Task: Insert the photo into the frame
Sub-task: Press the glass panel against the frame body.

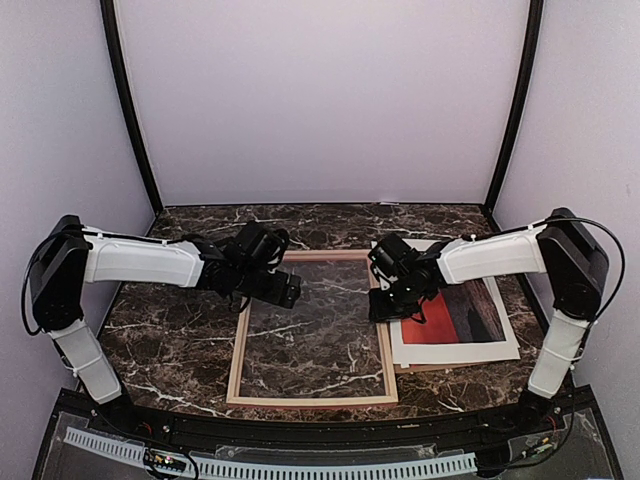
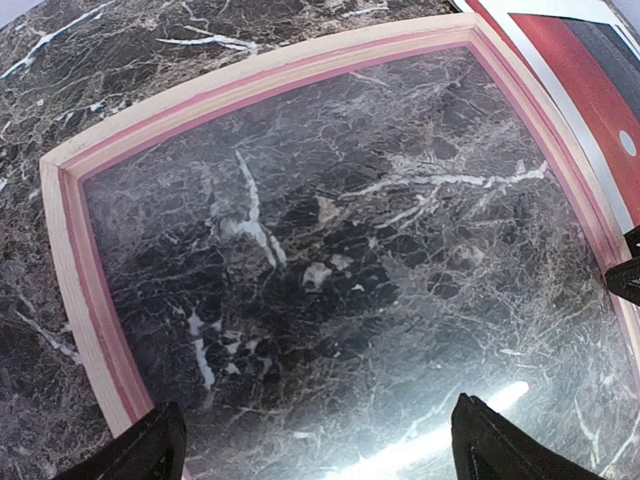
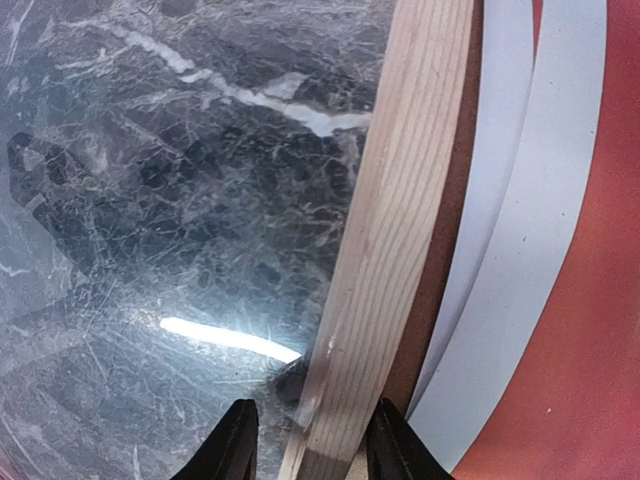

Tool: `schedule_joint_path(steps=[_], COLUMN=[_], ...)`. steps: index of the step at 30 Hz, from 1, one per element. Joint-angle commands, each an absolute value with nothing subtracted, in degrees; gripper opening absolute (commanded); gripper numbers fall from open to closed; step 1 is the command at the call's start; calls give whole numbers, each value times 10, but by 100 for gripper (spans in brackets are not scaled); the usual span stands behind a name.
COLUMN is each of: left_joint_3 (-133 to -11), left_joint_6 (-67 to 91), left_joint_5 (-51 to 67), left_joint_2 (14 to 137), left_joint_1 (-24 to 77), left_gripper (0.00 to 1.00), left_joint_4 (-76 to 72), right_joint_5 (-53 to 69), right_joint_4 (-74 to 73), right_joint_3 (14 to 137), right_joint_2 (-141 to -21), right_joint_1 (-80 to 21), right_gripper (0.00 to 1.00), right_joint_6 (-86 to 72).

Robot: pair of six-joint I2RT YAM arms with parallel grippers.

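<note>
1. The frame (image 1: 312, 401) is laid flat at the centre of the desk (image 1: 170, 340), the photo (image 1: 460, 315) just right of it.
2. The left gripper (image 2: 318, 442) is held wide open, empty.
3. The frame's right rail is straddled by the half-open right gripper (image 3: 315, 440), seemingly unclamped.

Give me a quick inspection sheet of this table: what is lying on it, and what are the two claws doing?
Surface: dark marble-patterned table.
Job's things: frame lies flat at centre, pale wood side up, marble showing through it; photo lies to its right, outside it.
Clutter: white sheet bordering the photo; brown board edge beside the frame rail.
Grippers: left gripper open, hovering above the frame; right gripper straddles the frame's right rail, not visibly clamped.
Cables: black cable loops at the arms' shoulders.
Surroundings: plain pale walls, black corner posts.
</note>
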State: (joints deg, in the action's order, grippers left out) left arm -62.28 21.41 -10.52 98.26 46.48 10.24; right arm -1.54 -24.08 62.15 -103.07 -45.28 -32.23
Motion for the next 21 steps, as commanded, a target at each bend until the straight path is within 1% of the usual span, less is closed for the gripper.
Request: schedule_joint_path(steps=[1, 8, 16, 21], left_joint_3=[-640, -639, -617, -602], left_joint_6=[199, 195, 193, 190], left_joint_5=[-154, -189, -192, -186], left_joint_2=[955, 954, 924, 899], left_joint_1=[467, 459, 415, 382], left_gripper=[95, 97, 98, 98], left_joint_4=[141, 171, 187, 193], right_joint_5=[-73, -106, -116, -89], right_joint_4=[-275, -291, -301, -310], right_joint_3=[641, 660, 664, 667], right_joint_2=[-1050, -1067, -1050, -1017], right_joint_1=[-472, -497, -502, -502], right_gripper=[38, 37, 46, 48], right_joint_6=[-319, -322, -322, -318])
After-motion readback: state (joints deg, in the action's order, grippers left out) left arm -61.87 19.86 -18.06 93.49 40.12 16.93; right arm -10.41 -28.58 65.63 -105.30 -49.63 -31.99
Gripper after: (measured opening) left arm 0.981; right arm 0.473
